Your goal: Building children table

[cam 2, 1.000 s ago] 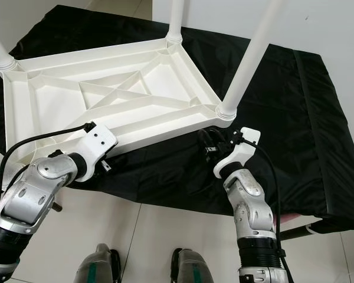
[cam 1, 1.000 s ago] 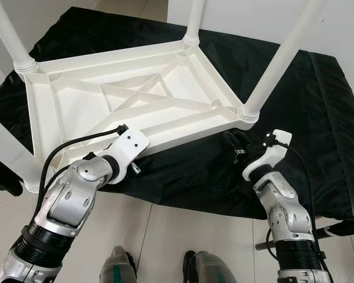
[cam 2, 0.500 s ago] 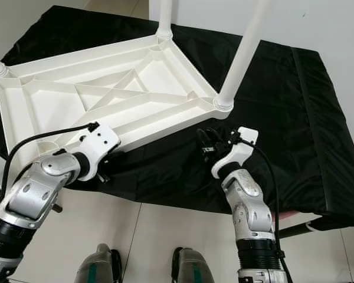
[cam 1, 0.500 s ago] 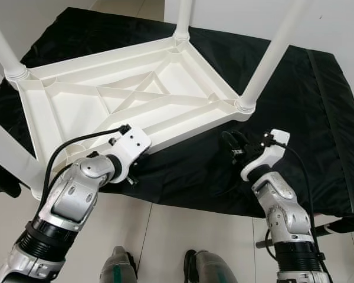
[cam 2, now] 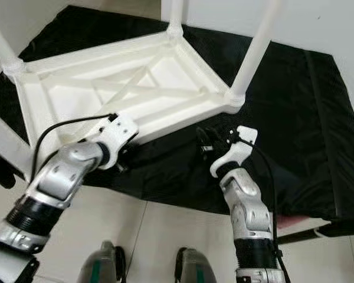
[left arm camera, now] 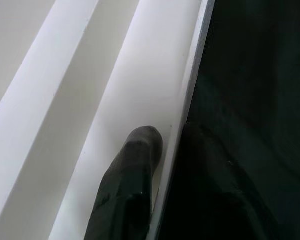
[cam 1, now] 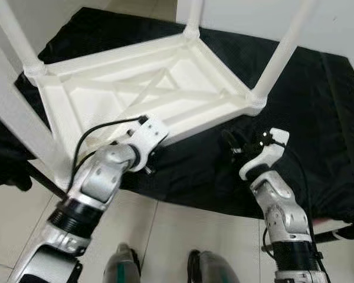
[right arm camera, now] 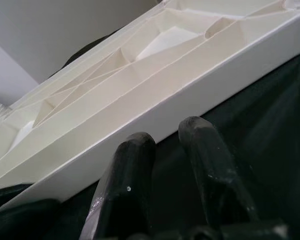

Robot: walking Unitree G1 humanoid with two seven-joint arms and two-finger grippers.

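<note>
White table (cam 1: 135,94) has shifted; left end effector (left arm camera: 165,145) still pinches its edge.

Surface: a black cloth (cam 1: 318,118) covered it and hung over its near edge.
On it: an upturned white children's table (cam 1: 147,94), legs pointing up.
Floor: pale tiles (cam 1: 183,230).

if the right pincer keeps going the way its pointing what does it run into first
Most likely the white side rim of the upturned table. The right pincer hangs just above the black cloth, its fingers aimed at that rim with a narrow strip of cloth between. Exact depth is hard to judge.
</note>
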